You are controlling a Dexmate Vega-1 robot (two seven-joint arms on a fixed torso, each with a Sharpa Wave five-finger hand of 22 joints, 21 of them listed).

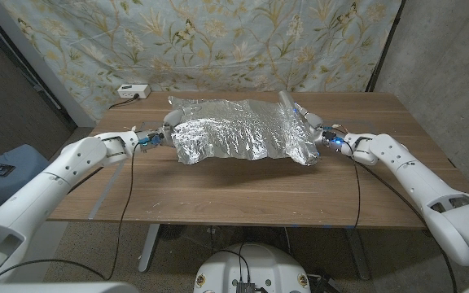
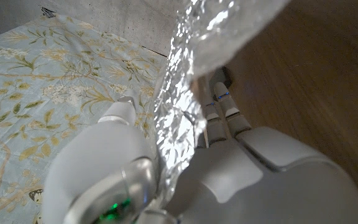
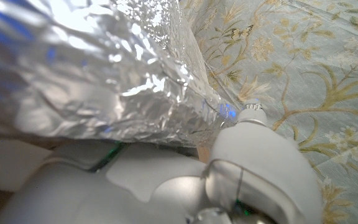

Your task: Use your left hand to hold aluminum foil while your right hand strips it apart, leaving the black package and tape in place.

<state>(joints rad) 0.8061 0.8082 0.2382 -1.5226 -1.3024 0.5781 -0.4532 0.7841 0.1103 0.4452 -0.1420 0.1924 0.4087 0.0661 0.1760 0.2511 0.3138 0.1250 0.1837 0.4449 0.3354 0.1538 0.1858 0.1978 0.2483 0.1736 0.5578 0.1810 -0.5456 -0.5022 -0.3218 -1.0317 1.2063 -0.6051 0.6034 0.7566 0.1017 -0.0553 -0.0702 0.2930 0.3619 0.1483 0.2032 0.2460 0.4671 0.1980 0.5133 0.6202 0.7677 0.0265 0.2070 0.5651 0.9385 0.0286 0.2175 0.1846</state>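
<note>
Spanning the room behind the rig, a floral cloth backdrop (image 1: 218,41) hangs across the wall. Below it stands the wooden table (image 1: 243,195), with bare board between the two arms. Over the table's far middle a wide, crumpled sheet of aluminum foil (image 1: 234,134) is held stretched from one hand to the other; its front edge sags and casts a shadow on the board, and its right end is folded into a thicker rolled bundle. The left arm (image 1: 63,167) enters from the near left corner, the right arm (image 1: 422,175) from the near right. The left hand (image 1: 157,134) grips the foil's left edge: in the left wrist view the foil (image 2: 179,118) runs down between the thumb and the fingers (image 2: 222,115), which are part open around it. The right hand (image 1: 326,134) holds the foil's right end, and in the right wrist view the foil (image 3: 104,74) lies across that hand (image 3: 166,180), with the thumb pressed against its edge. A small white power strip (image 1: 133,91) sits at the table's far left corner, well apart from the foil.
</note>
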